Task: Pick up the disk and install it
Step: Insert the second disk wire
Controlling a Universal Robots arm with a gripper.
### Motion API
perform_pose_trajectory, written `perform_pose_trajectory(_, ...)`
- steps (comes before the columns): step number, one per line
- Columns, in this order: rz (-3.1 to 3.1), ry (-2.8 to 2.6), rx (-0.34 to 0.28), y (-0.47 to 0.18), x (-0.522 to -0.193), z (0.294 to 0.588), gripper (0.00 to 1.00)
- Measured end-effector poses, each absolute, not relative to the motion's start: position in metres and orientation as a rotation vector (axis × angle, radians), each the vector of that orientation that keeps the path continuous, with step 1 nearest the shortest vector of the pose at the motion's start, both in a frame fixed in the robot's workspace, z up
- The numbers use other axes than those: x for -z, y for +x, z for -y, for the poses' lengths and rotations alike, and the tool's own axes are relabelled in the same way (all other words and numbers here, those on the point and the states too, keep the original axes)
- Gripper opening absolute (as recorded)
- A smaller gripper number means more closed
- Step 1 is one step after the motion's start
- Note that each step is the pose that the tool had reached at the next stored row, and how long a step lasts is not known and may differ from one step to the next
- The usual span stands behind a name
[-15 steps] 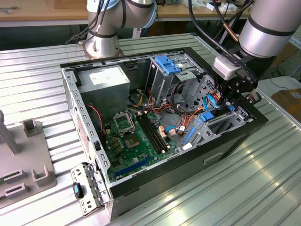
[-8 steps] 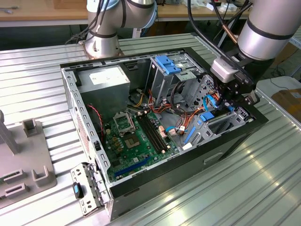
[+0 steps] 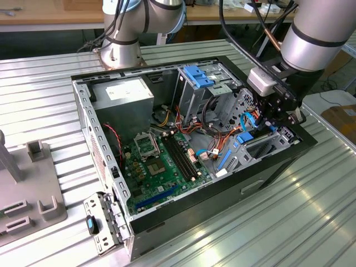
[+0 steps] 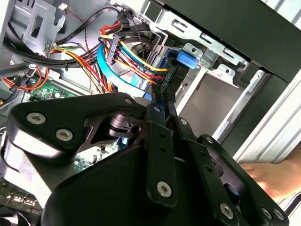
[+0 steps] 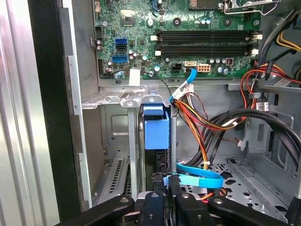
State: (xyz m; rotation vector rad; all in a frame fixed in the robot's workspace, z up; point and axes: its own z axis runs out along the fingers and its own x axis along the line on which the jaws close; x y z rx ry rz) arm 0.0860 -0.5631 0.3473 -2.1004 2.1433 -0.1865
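Observation:
The disk [image 5: 156, 129] stands on edge in the silver drive bay [image 5: 113, 99] at the case's corner, its blue carrier end toward the motherboard and its dark body toward my fingers. My gripper [image 5: 164, 182] is shut on the disk's thin edge, one black finger on each side. In the second wrist view the fingers meet at the gripper [image 4: 160, 106] on the dark disk [image 4: 170, 77], whose blue tab [image 4: 186, 60] sits against the bay's metal rail. In the exterior view my gripper [image 3: 273, 119] reaches down into the case at the exterior view's right, above the disk [image 3: 245, 138].
Red, yellow and orange wires and a light blue flat cable [image 5: 200, 175] crowd the bay. The motherboard [image 3: 161, 161], power supply [image 3: 125, 94] and a blue-topped drive cage [image 3: 197, 75] fill the open case. A hand [image 4: 277, 175] shows outside the case wall. Grey fixtures [image 3: 33, 183] sit at the exterior view's left.

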Motion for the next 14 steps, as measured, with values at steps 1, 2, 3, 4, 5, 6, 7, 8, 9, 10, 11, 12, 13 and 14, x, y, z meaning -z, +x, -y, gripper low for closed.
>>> perform_pose_trajectory(1,-2.144,-2.100,0.186,0.0860,-0.3463,0.5631,0.16)
perform_pose_trajectory(2,-2.147,-2.097,0.187,0.0860,-0.3450,0.5631,0.16)
perform_pose_trajectory(3,-2.147,-2.097,0.187,0.0860,-0.3450,0.5632,0.16)
perform_pose_trajectory(4,-2.148,-2.096,0.187,0.0858,-0.3450,0.5632,0.16)
perform_pose_trajectory(5,-2.147,-2.095,0.185,0.0849,-0.3448,0.5632,0.16)
perform_pose_trajectory(6,-2.147,-2.094,0.183,0.0841,-0.3448,0.5631,0.16)
perform_pose_trajectory(7,-2.147,-2.093,0.181,0.0836,-0.3448,0.5631,0.16)
perform_pose_trajectory(8,-2.148,-2.091,0.181,0.0836,-0.3448,0.5632,0.16)
perform_pose_trajectory(9,-2.150,-2.090,0.182,0.0835,-0.3446,0.5632,0.16)
perform_pose_trajectory(10,-2.151,-2.088,0.182,0.0835,-0.3440,0.5633,0.16)
perform_pose_trajectory(11,-2.153,-2.086,0.181,0.0835,-0.3433,0.5634,0.16)
perform_pose_trajectory(12,-2.154,-2.085,0.181,0.0835,-0.3429,0.5634,0.16)
perform_pose_trajectory(13,-2.155,-2.084,0.181,0.0835,-0.3425,0.5635,0.16)
perform_pose_trajectory(14,-2.156,-2.083,0.181,0.0835,-0.3423,0.5635,0.16)
